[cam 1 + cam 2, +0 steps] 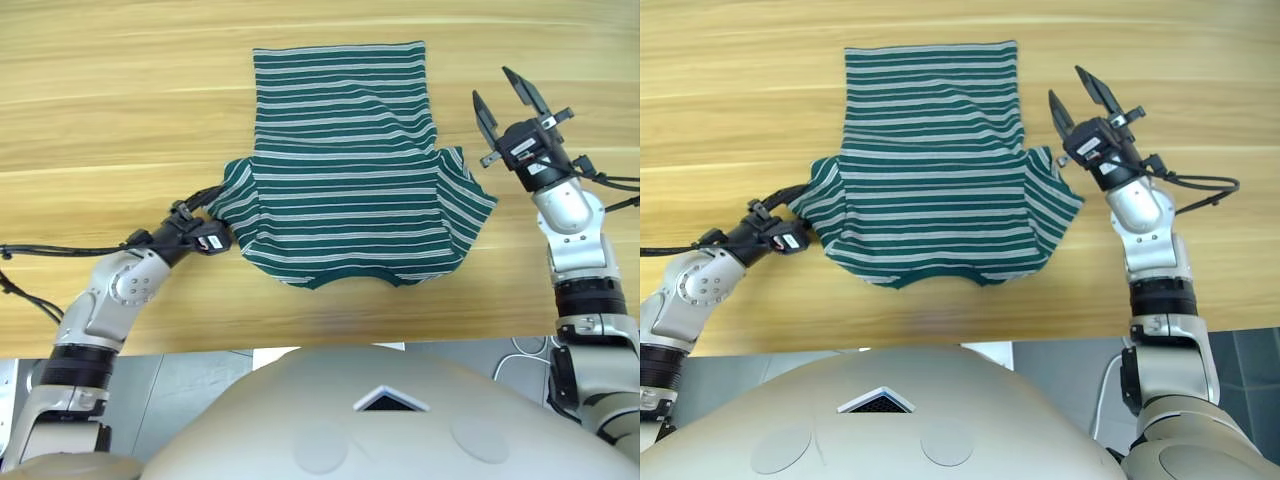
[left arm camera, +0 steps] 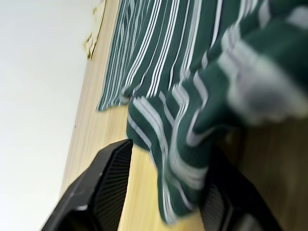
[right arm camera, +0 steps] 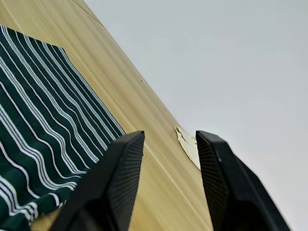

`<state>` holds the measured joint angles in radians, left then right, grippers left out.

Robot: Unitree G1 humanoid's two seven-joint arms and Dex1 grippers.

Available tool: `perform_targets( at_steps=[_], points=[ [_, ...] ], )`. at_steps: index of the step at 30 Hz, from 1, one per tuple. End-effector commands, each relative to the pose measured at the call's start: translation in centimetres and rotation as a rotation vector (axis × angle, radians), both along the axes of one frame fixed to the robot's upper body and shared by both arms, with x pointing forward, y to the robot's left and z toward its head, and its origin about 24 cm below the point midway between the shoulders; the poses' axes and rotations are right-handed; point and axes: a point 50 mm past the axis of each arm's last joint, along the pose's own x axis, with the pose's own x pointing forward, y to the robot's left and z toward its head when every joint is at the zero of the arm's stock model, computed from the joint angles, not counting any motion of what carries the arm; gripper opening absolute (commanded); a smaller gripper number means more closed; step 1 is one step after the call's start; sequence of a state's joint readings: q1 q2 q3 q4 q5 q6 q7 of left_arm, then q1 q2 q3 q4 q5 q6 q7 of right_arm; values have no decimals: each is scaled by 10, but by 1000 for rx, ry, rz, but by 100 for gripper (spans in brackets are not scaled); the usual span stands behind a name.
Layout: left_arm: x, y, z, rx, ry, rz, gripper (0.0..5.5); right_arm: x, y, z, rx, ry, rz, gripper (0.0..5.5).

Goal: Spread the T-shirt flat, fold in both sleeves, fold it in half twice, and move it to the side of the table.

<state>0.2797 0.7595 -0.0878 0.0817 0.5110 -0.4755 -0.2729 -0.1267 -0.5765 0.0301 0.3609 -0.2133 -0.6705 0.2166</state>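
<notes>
Green striped T-shirt [image 1: 345,170], soft and light, likely to bunch, lying on the counter [image 1: 100,100]. Left tool [image 1: 225,238] apart, straddling the left sleeve [image 1: 238,190] hem, probably the best hold. Right tool [image 1: 495,88] apart, just beside the right sleeve [image 1: 465,190].

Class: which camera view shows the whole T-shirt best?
The left eye view: the T-shirt lies complete on the table. The right eye view matches it. The left wrist view has one sleeve edge inside the left gripper; the right wrist view, one striped part outside the right gripper.
</notes>
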Motion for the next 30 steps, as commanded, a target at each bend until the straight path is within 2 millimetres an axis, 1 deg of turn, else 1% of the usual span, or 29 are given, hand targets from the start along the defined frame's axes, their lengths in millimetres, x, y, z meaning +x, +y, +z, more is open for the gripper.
perform_targets(
  at_steps=[1, 5, 7, 12, 15, 19, 24, 28, 30],
  points=[
    [-11, 15, -10, 77, 66, 52, 215, 2, -1, 1, 6, -6, -2, 197],
    [-9, 20, -7, 89, 36, 93, 215, 2, 0, -3, 6, 2, 2, 197],
    [-8, 20, -7, 94, 24, 98, 215, 2, 1, -4, 5, 6, 4, 197],
    [-3, 14, -15, 110, 35, 69, 215, 1, 1, -4, 9, 4, 5, 197],
    [-2, 10, -17, 111, 50, 37, 164, -1, 0, -4, 12, 2, 1, 201],
    [-2, 8, -21, 121, 72, 14, 113, -3, -1, -7, 14, 6, -5, 201],
    [-7, 8, -27, 162, 116, -21, 47, -3, -1, -7, 13, 8, -9, 201],
    [-8, 10, -27, 178, 127, -19, 4, -2, 0, -8, 14, 9, -9, 201],
    [-10, 9, -28, 168, 133, -25, 1, -2, 0, -8, 14, 9, -9, 201]
  ],
)
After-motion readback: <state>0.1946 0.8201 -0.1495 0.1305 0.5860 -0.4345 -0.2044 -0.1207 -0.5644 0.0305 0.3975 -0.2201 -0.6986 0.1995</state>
